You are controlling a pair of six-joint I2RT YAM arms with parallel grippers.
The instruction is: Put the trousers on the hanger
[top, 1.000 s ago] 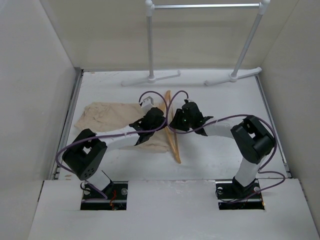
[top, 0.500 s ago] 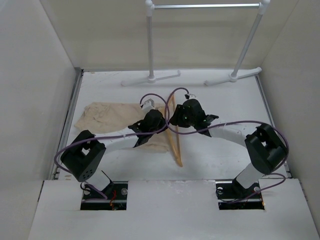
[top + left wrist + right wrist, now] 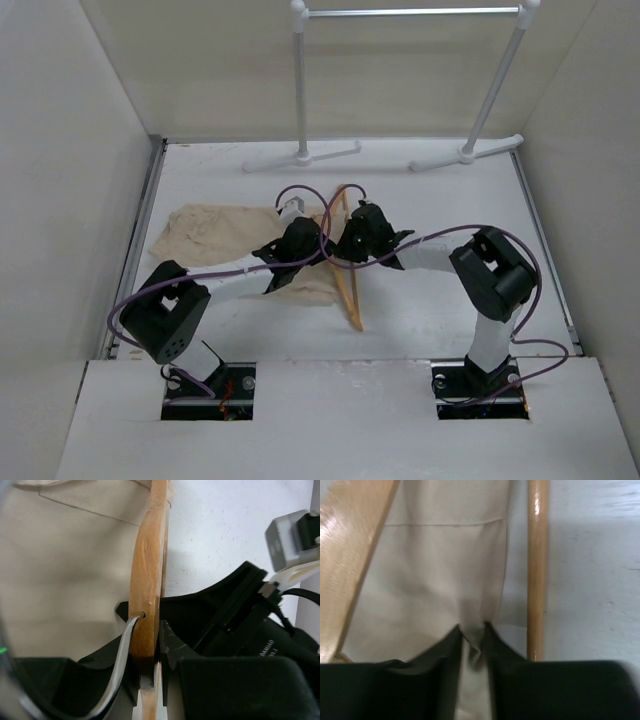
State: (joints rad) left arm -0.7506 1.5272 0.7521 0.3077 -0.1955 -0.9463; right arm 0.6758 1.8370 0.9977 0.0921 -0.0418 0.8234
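White tabletop [image 3: 450,210]: trousers [image 3: 215,230] spread left-centre, hanger [image 3: 352,300] at their right end, clamped by left gripper [image 3: 149,650]. Trouser cloth is pinched inside the frame by right gripper [image 3: 472,632]. That pinch could be lost if the cloth is snagged on the wood.

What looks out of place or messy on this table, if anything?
Nothing looks spilled or broken. The trousers lie rumpled on the table. The hanger looks tipped on edge: the left claw clamps it near its hook, and the right claw pinches trouser cloth inside its frame.
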